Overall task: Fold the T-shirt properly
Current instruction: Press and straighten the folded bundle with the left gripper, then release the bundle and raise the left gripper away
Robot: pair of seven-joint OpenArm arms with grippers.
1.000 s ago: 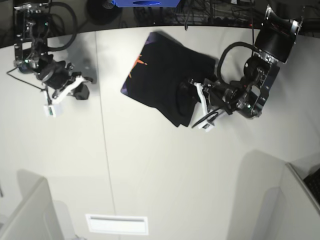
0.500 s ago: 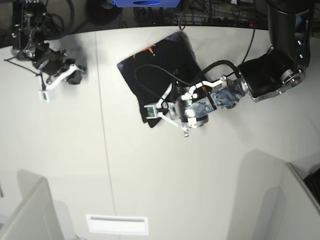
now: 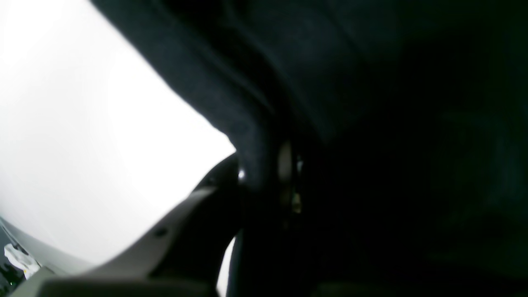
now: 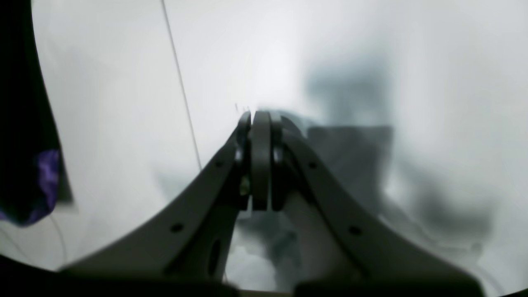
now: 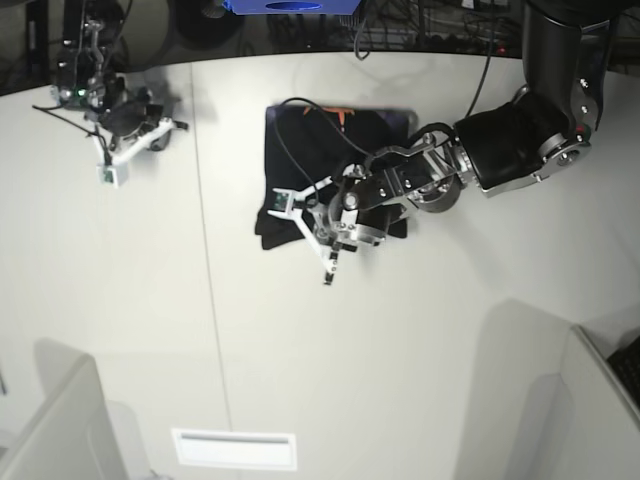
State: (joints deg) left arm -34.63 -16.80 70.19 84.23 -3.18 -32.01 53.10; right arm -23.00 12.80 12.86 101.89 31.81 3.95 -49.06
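The black T-shirt (image 5: 335,160) lies folded in a compact block at the far middle of the white table (image 5: 300,350), with an orange mark (image 5: 335,113) at its far edge. My left gripper (image 5: 310,235) reaches across the shirt to its near left corner. In the left wrist view, dark cloth (image 3: 371,103) fills the middle and right of the frame and a fold of it sits pinched at the gripper (image 3: 260,165). My right gripper (image 5: 135,145) hangs over bare table at the far left. It is shut and empty in the right wrist view (image 4: 260,117).
A seam line (image 5: 205,250) runs front to back across the table. Grey partitions stand at the near left (image 5: 60,430) and near right (image 5: 600,400). A white label (image 5: 235,448) lies near the front edge. Cables and a blue item (image 5: 290,6) sit beyond the far edge.
My left arm swept leftward across the shirt, carrying cloth with it; the shirt is now a narrower, squarer block. My right gripper drew back toward the far left corner.
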